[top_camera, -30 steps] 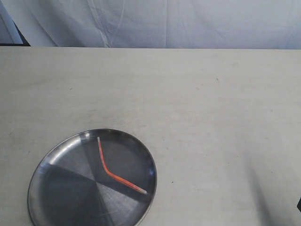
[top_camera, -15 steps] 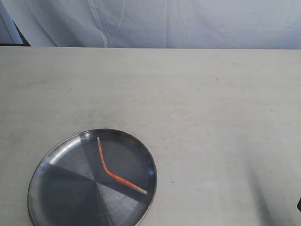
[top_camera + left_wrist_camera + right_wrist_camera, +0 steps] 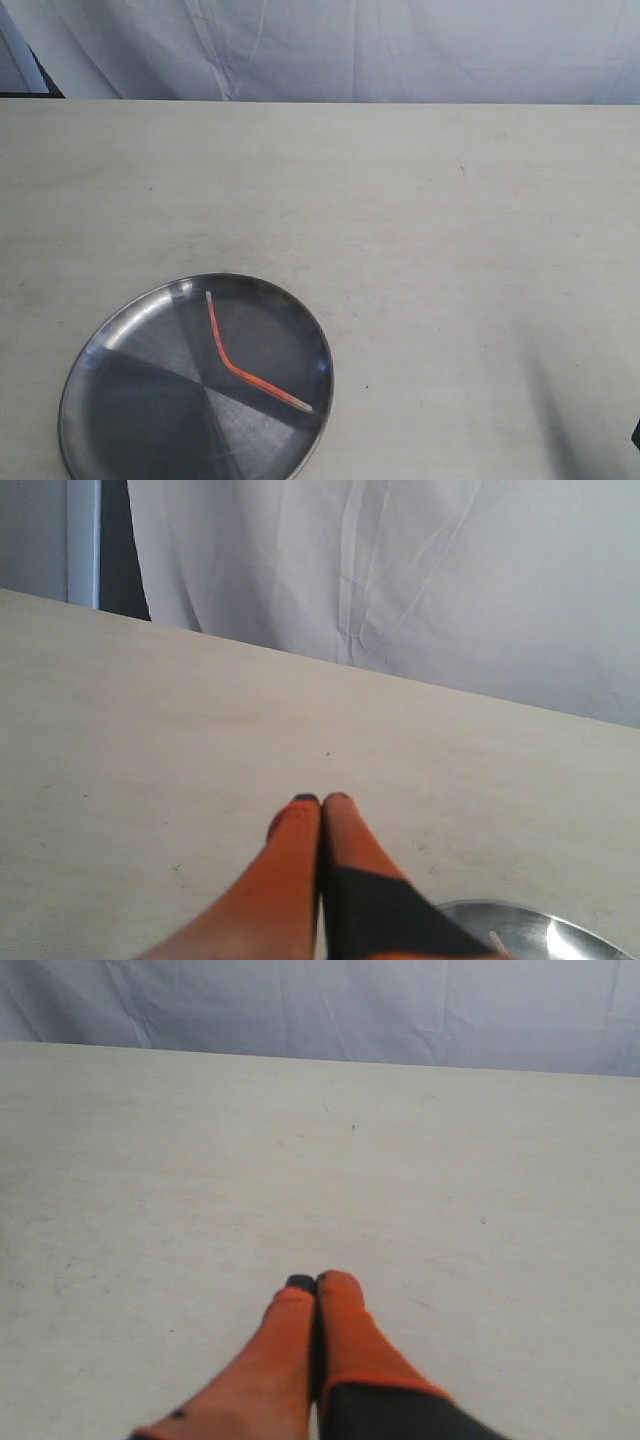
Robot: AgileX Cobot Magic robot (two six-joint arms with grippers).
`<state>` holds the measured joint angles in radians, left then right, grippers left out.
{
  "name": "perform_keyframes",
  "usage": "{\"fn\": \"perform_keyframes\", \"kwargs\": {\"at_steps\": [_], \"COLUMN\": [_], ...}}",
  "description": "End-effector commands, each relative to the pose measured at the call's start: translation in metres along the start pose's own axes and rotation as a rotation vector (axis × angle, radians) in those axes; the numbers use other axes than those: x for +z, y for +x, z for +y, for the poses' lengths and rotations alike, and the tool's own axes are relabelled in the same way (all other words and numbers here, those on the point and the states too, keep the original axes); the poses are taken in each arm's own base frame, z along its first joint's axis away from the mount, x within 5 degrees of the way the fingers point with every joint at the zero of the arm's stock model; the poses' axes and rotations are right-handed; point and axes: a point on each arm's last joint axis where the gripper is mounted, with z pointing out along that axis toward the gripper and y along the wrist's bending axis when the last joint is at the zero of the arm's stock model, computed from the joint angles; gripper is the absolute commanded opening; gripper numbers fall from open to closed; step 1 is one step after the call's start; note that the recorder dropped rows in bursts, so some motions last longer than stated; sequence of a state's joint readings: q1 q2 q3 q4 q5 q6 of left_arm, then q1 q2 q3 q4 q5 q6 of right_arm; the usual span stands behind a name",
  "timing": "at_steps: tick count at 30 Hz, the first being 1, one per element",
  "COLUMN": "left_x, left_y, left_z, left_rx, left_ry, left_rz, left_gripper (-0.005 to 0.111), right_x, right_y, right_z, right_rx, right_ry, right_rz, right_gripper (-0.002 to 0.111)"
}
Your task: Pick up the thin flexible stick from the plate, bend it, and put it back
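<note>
The thin flexible stick (image 3: 232,364), red-orange with pale tips, lies kinked in a shallow V on the plate (image 3: 120,400), a round shiny silver dish at the near left of the table in the exterior view. Neither arm appears in that view. In the left wrist view my left gripper (image 3: 321,800) is shut, its orange fingers pressed together with nothing between them, held above bare table; the plate's rim (image 3: 560,930) and one pale stick tip (image 3: 495,941) show beside it. My right gripper (image 3: 315,1281) is also shut and empty over bare table.
A white cloth backdrop (image 3: 350,50) hangs behind the table's far edge. The pale wooden tabletop (image 3: 430,220) stretches across the exterior view. A dark sliver (image 3: 636,432) sits at the right border of that view.
</note>
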<state>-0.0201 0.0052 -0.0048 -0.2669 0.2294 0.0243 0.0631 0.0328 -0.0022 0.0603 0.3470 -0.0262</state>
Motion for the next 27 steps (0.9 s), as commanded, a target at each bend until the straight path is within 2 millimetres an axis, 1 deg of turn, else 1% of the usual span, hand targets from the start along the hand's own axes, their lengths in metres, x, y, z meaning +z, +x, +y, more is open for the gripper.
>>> {"fn": "perform_keyframes", "kwargs": {"at_steps": [1,27], "left_x": [0.0000,0.0000], "left_y": [0.0009,0.0010], "left_z": [0.0004,0.0024], "left_rx": [-0.011,-0.007], "left_ry": [-0.003,-0.038], "left_rz": [-0.005,-0.008], "left_gripper": [0.000,0.000], "right_x": [-0.0002,-0.0002], "right_y": [-0.0008,-0.0008], "right_z": [-0.0002,-0.0002], "right_rx": [0.003,0.003], "right_ry": [0.003,0.003], "right_rz": [-0.018,-0.018], "right_gripper": [-0.001,-0.001]}}
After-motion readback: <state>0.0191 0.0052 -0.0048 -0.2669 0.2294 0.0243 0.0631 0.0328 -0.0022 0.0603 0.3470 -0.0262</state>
